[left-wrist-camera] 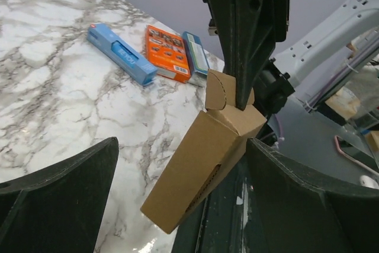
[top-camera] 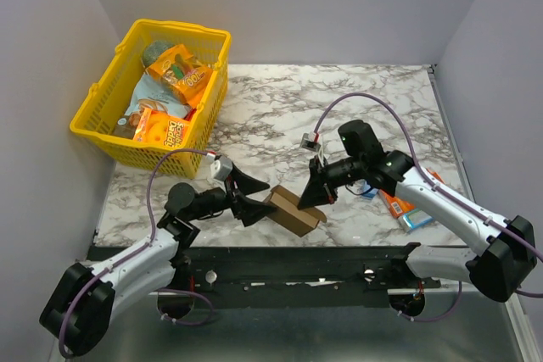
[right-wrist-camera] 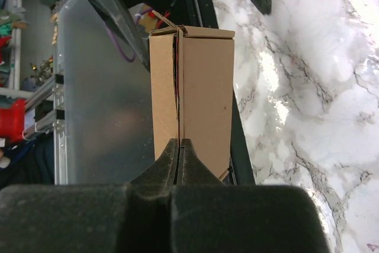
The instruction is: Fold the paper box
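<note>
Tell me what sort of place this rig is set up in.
Probably a robotics lab test cell: a marble-patterned table boxed in by plain grey walls, with a yellow basket of snack packets as props.

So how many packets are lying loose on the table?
3, all near the right arm: a slim blue packet, an orange packet, and a blue-edged packet next to the orange one. The arm may hide others.
</note>
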Controlling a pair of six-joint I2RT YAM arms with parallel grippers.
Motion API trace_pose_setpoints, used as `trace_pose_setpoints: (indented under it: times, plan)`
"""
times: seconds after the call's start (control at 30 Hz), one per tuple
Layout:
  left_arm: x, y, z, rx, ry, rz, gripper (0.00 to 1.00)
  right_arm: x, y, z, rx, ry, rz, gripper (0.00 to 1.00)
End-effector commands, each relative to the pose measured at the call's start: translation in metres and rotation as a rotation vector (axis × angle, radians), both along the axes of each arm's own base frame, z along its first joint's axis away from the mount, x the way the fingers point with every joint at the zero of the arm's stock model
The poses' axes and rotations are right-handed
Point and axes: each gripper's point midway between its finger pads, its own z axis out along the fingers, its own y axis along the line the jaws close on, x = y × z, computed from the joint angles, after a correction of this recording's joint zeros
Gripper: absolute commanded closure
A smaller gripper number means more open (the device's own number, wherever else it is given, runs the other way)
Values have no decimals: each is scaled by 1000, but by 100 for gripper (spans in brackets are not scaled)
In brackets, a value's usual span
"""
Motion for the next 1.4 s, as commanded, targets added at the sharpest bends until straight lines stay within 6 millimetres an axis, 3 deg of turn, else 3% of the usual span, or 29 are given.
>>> trace_pose_setpoints:
  times: [0.0, 0.17, 0.2, 0.3, 0.47, 0.57, 0.63, 0.73, 0.77, 0.8, 0.87, 1.07, 1.17, 1.27, 1.37]
  plan:
    - [-21, -16, 4, 30, -29, -139, 3, -14, 0, 10, 72, 29, 91, 99]
    - [-26, -24, 1, 52, -19, -183, 12, -14, 0, 7, 62, 36, 101, 99]
    - [-27, -25, 0, 55, -14, -190, 23, -15, -1, 5, 57, 46, 105, 99]
    - [-29, -28, 0, 55, 1, -221, 42, -12, -1, -2, 32, 54, 102, 99]
    - [-34, -33, -1, 54, 19, -262, 64, -8, 1, -3, 16, 55, 90, 99]
    - [-36, -36, -3, 61, 32, -271, 71, 9, 0, -7, -31, -2, 3, 99]
    - [-34, -35, -4, 67, 28, -255, 76, 37, -5, -8, -94, -69, -162, 94]
    - [-25, -31, -5, 81, -4, -177, 84, 68, -20, 0, -145, -110, -378, 64]
    - [-22, -28, -10, 101, 3, -148, 85, 73, -24, 2, -156, -96, -444, 41]
    - [-18, -25, -3, 90, -24, -102, 87, 80, -32, 2, -174, -113, -508, 31]
    - [-14, -20, -6, 99, -41, -58, 87, 82, -42, 13, -157, -149, -567, 20]
    - [-7, -11, -3, 97, -74, 25, 87, 67, -61, -2, -207, -159, -585, 23]
    - [-6, -13, -6, 112, -59, 13, 87, 55, -54, -1, -151, -161, -510, 28]
    - [-7, -15, -9, 116, -46, -2, 87, 57, -52, 5, -123, -187, -504, 36]
    - [-8, -15, -8, 112, -47, -2, 87, 57, -52, -4, -149, -189, -485, 41]
